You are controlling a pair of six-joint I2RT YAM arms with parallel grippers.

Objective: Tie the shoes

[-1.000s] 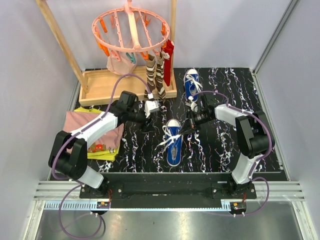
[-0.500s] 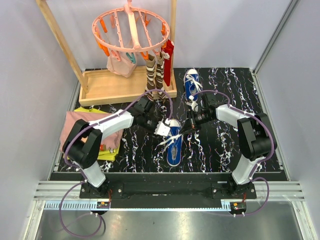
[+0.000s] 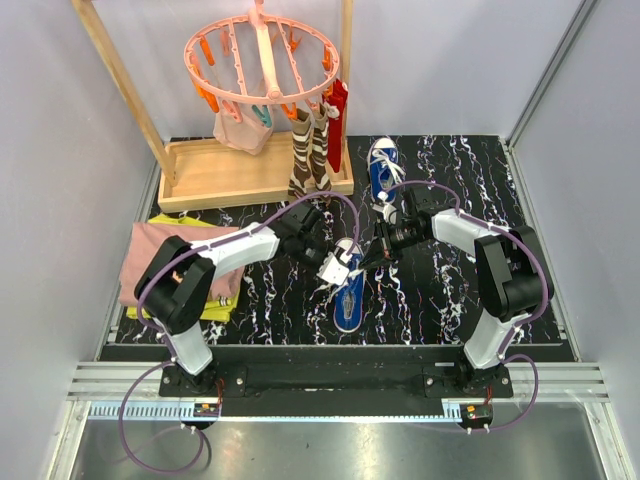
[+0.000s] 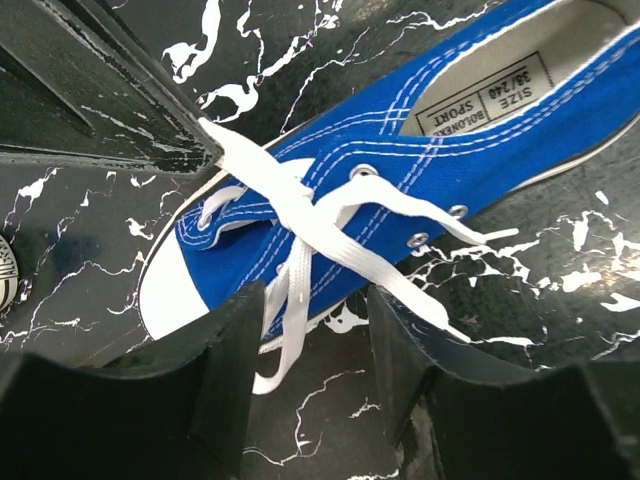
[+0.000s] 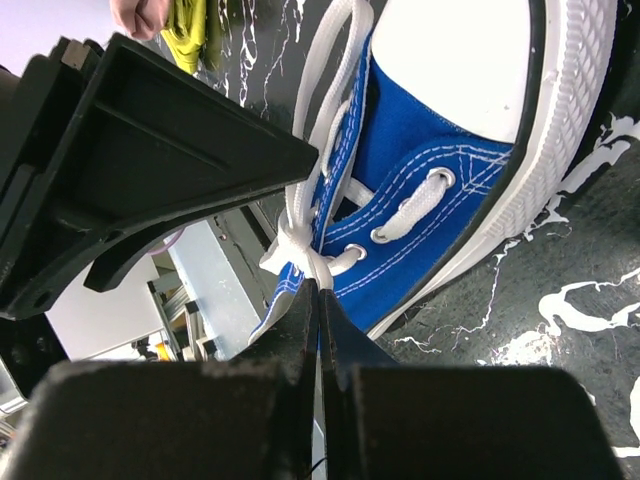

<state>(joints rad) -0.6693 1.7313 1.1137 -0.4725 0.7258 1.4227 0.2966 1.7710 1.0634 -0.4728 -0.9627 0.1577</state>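
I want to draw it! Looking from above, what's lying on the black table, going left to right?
pink and yellow clothes pile → nearer blue sneaker → farther blue sneaker

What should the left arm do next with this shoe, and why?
Probably lower the left pincer and close on the loose lace lying between its open fingers; the right pincer pinches the other lace end taut.

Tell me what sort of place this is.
Probably a robot test cell staged with household props: white panels box in a marbled mat, with a mounting rail, a peg hanger and folded clothes.
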